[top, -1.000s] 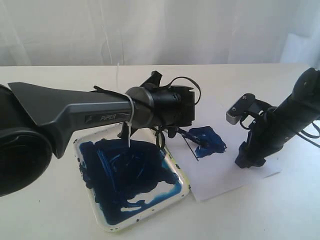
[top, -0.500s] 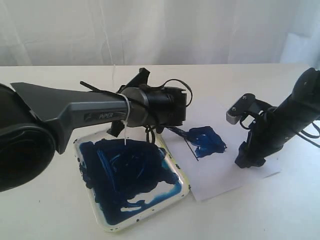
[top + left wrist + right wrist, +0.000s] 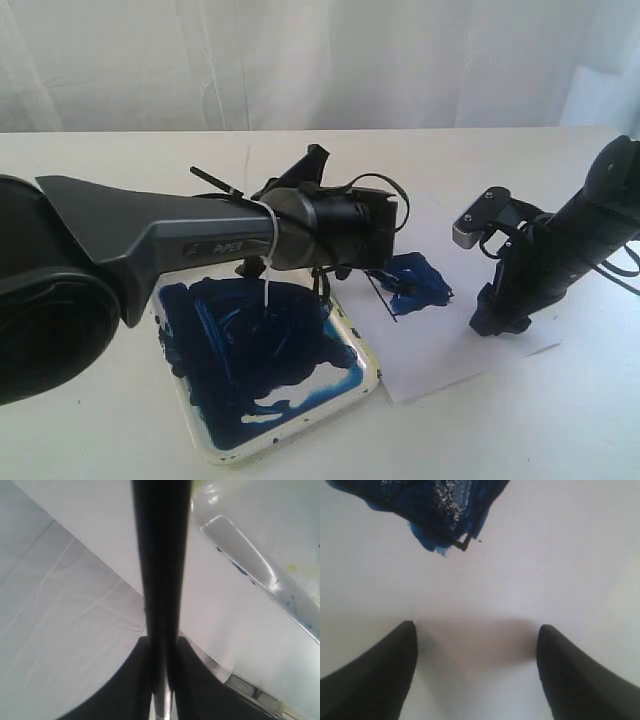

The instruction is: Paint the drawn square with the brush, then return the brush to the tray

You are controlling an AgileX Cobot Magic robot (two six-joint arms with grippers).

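Brush (image 3: 161,555), clenched in left end effector (image 3: 161,647), over drawn square (image 3: 415,282), nearly filled; tray (image 3: 370,362) return pending. Right end effector (image 3: 476,627) released, idle.

Glossy wet blue paint (image 3: 250,350) coats the shiny-rimmed tray (image 3: 368,362) beside matt white paper (image 3: 450,350)

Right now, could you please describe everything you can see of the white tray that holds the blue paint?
The tray is shallow, white and rounded-square, and looks glossy. Its rim is yellowish and flecked with blue. Wet-looking dark blue paint smears almost all of its inside, with small white patches left near the front. It lies flat on the table, close beside the paper sheet. The left arm reaches over its far edge.
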